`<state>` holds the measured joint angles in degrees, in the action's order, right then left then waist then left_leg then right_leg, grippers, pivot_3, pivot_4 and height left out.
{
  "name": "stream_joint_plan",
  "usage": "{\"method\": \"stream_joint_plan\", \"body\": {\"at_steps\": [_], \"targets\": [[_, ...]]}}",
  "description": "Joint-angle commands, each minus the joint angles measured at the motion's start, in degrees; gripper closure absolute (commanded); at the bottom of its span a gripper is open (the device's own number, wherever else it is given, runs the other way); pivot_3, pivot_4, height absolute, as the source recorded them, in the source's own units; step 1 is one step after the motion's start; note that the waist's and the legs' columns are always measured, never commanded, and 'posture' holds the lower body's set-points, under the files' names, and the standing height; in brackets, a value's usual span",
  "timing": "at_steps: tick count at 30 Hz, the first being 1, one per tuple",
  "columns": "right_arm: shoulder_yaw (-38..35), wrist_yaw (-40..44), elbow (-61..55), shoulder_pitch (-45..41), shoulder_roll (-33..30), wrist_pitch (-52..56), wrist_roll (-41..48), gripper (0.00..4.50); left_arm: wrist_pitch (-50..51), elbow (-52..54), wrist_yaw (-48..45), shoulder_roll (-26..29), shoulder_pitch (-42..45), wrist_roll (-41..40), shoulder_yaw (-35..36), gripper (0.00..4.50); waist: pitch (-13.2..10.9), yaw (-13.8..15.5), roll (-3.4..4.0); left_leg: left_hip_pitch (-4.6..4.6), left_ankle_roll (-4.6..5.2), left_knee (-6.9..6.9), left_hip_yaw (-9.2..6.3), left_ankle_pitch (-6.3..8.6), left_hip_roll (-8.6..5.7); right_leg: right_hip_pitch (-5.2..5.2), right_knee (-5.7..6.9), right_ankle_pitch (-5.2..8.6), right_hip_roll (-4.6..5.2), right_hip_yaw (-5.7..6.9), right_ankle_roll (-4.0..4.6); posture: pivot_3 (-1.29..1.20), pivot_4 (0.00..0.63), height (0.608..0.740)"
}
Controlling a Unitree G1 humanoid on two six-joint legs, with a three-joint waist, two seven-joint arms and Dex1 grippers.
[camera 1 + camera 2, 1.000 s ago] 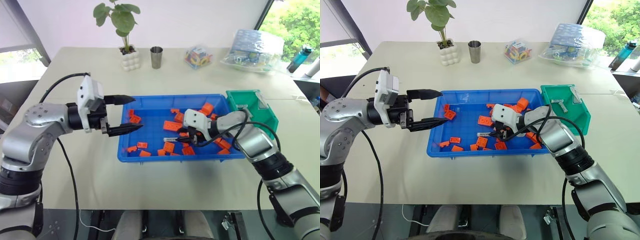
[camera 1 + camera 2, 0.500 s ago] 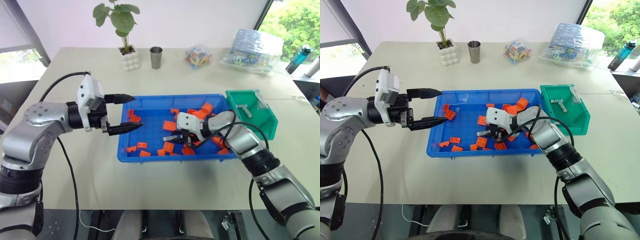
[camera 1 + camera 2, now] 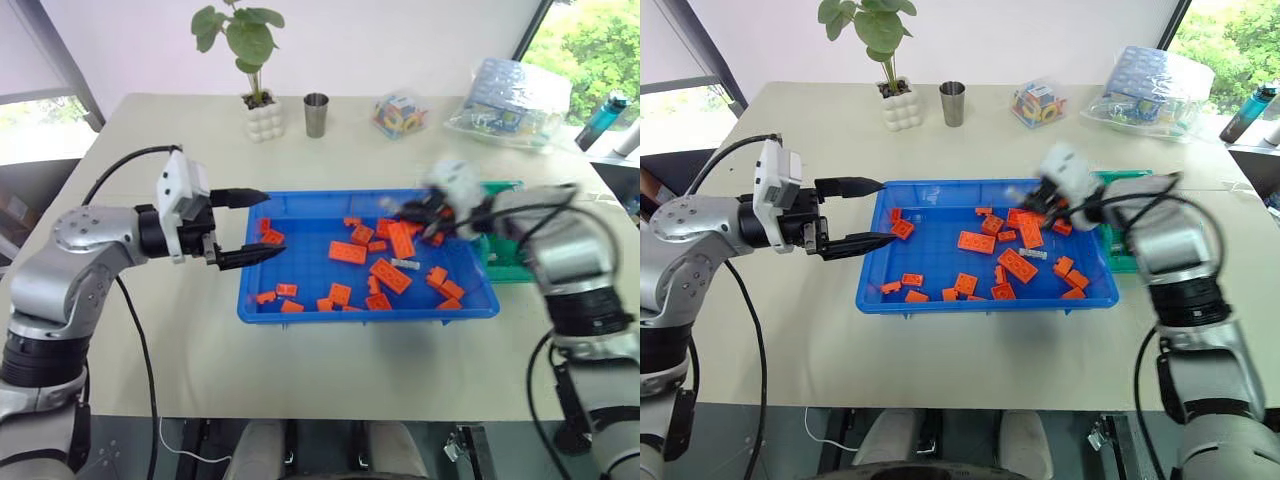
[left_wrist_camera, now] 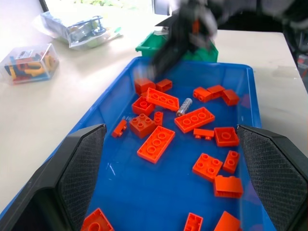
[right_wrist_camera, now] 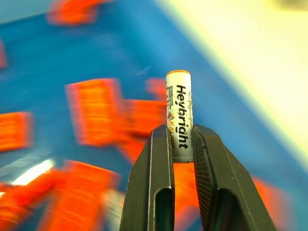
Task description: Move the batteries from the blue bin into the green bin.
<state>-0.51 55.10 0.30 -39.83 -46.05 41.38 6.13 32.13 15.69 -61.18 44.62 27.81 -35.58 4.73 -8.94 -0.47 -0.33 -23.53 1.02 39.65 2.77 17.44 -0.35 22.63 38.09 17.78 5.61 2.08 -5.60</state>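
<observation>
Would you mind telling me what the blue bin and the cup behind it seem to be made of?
The blue bin looks like glossy moulded plastic: uniform bright colour, soft reflections on its floor. The cup seems brushed metal, probably steel: grey with a dull sheen.

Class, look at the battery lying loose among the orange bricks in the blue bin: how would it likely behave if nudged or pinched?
The battery is a smooth cylinder on its side, so a nudge would probably roll it until a neighbouring orange brick stops it. Its glossy skin looks slippery; a narrow pinch may let it pivot. It seems rigid, unlikely to bend.
</observation>
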Motion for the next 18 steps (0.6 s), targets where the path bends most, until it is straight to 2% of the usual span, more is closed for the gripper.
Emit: {"method": "stream_joint_plan", "body": {"at_steps": [1,6,9,15,18], "targets": [[-6.15,-1.27,-0.24,2.51,-4.42,1.14,1.32,4.46,-1.28,-0.03,-0.6,-0.47,1.15,0.11,-0.24,0.0,0.0,-0.15,0.0,0.0,0.0,-0.01,0.0,0.0,0.0,0.0,0.0,0.0,0.0,0.0,0.0,0.0,0.15,0.716],[-9.51,-3.43,0.34,7.62,-10.55,-0.5,-0.03,4.46,-2.38,-1.92,-1.61,-1.3,3.02,0.76,-1.53,0.0,-0.02,-0.24,0.03,0.01,0.0,-0.02,0.07,0.0,0.04,0.02,0.0,0.0,-0.03,-0.03,0.0,0.0,0.15,0.716],[-10.25,-4.53,-0.03,9.52,-11.43,0.45,0.86,4.46,-2.74,-2.7,-1.89,-1.92,4.15,1.07,-2.23,0.0,-0.02,-0.29,0.03,0.01,0.01,-0.02,0.11,0.0,0.04,0.02,-0.01,0.0,-0.03,-0.04,0.0,0.0,0.15,0.716],[-8.22,-6.22,-0.87,10.89,-11.96,-3.03,-0.47,1.46,-3.11,-3.33,-2.51,-2.38,4.8,1.55,-2.56,0.0,-0.02,-0.21,0.04,0.02,0.01,-0.01,0.12,0.0,0.05,0.02,0.0,0.0,-0.04,-0.06,0.0,0.0,0.15,0.716],[-8.14,-5.7,-2.09,8.5,-10.92,-4.47,1.39,1.46,-2.98,-3.08,-2.51,-2.27,4.61,1.51,-2.41,0.0,-0.02,-0.2,0.04,0.02,0.01,0.0,0.12,0.0,0.05,0.02,-0.01,0.0,-0.04,-0.06,0.0,0.0,0.15,0.716]]}}
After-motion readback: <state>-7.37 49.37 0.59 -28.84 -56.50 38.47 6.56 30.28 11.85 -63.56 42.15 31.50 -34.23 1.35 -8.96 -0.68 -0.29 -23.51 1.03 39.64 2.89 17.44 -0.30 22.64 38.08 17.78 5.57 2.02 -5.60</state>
